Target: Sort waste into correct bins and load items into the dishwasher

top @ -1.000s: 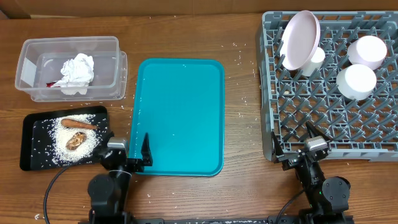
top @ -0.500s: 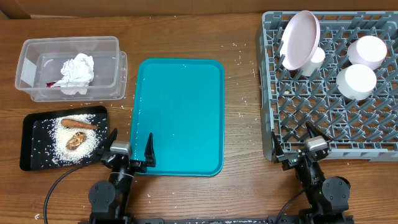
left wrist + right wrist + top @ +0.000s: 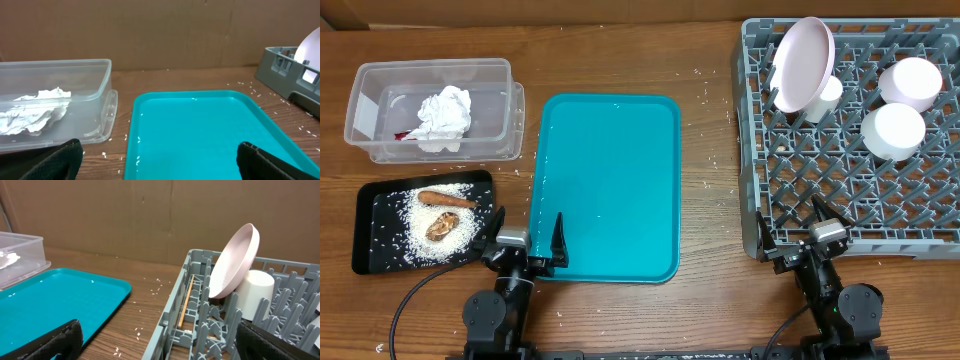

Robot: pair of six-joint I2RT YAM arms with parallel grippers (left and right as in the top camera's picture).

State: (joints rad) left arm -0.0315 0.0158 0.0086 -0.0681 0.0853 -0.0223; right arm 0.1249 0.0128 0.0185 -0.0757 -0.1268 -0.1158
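A crumpled white tissue (image 3: 442, 115) lies in the clear tub (image 3: 365, 110). Rice, a carrot piece (image 3: 448, 200) and a brown lump (image 3: 440, 227) sit on the black tray (image 3: 370, 245). The grey rack (image 3: 840, 190) holds a tilted pale pink plate (image 3: 802, 62), two white cups (image 3: 910, 82) (image 3: 893, 131) and chopsticks (image 3: 186, 302). My left gripper (image 3: 528, 238) is open at the teal tray's (image 3: 605, 150) near left corner, holding nothing. My right gripper (image 3: 792, 228) is open at the rack's near left corner, also holding nothing.
Loose rice grains are scattered on the wood between the teal tray and the rack (image 3: 200, 280), and beside the tub (image 3: 95, 100). A brown cardboard wall stands behind the table.
My left gripper has shifted slightly at the teal tray's near corner. The right arm and all the objects have not moved.
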